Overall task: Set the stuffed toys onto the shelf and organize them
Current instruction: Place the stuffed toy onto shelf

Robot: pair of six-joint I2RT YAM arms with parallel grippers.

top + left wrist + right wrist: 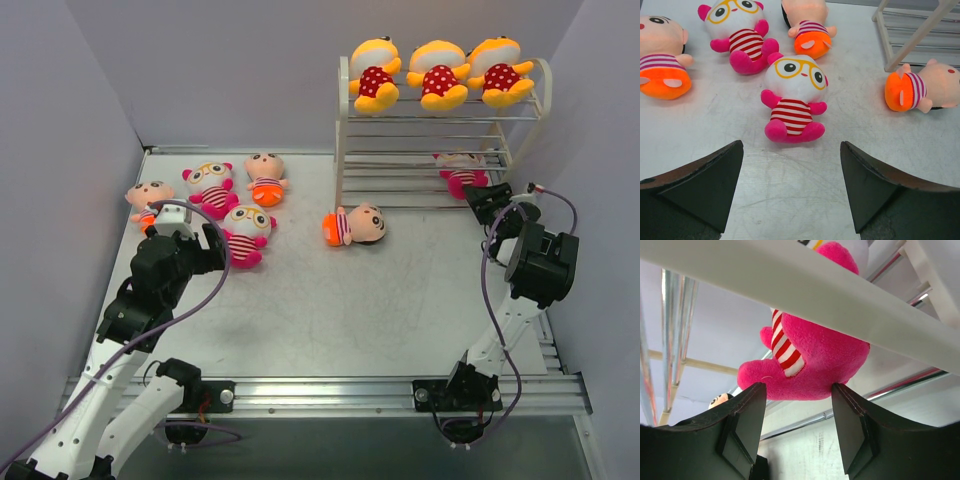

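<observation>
While the right gripper (796, 390) sits at the right end of the shelf (343, 130), its fingers flank the bottom of the shelved pink doll (810, 355). The fingers are part-way apart with their tips against the plush. Clamped or only touching, cannot tell from this angle. That doll is on a lower tier at the shelf's right end, and a white shelf bar crosses in front of it in the right wrist view.

On the shelf's top tier the left yellow doll (375, 77), middle yellow doll (438, 76) and right yellow doll (497, 72) sit side by side in a row, red polka-dot bodies facing out.

On the table (330, 320), just in front of the shelf's left leg, the fallen peach doll (357, 225) lies on its side, orange bottom pointing left and away from the shelf.

Well left of the shelf four more lie face up on the table. The mid peach doll (807, 30) is nearest the shelf, then the far pink doll (737, 30) beside it. The outer peach doll (660, 60) is farthest from the shelf. The near pink doll (795, 100) lies in front of those three.

The left gripper (791, 150), also well left of the shelf, hangs over the table with fingers spread wide and nothing between them. The near pink doll lies just ahead of the tips, not touching.
</observation>
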